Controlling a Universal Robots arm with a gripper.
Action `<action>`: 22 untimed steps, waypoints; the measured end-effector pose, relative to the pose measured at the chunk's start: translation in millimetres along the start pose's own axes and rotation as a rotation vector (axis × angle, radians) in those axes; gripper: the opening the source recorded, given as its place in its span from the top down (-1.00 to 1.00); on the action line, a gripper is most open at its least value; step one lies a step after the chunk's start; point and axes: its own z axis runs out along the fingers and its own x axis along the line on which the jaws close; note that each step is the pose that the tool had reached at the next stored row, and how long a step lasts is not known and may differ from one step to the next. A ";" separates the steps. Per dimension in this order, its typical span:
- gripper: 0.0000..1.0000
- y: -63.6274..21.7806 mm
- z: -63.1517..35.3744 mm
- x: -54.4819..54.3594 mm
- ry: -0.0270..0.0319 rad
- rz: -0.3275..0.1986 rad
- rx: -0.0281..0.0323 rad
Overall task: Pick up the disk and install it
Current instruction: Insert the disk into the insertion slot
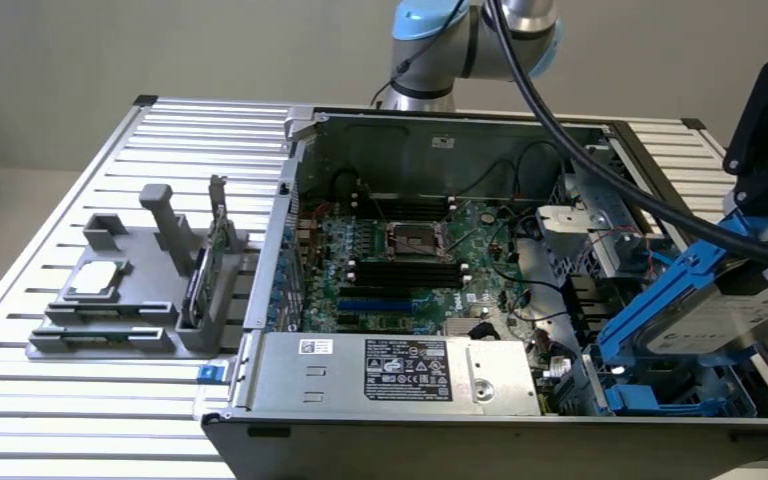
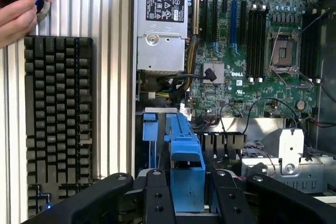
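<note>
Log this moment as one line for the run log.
gripper: shut on disk | disk: tilted, held over blue drive bay of open computer case | installed: not yet

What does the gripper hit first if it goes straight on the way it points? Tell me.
The gripper, shut on the disk, points down into the computer case. Straight on, the disk's leading edge would probably meet the blue drive bay below it first, though the gap is hard to judge.
</note>
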 end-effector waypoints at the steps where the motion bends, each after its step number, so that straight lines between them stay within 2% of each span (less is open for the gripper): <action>1: 0.35 0.0 0.3 0.1 0.0001 -0.001 0.0000; 22: 0.35 -0.6 4.6 3.5 -0.0004 0.002 0.0005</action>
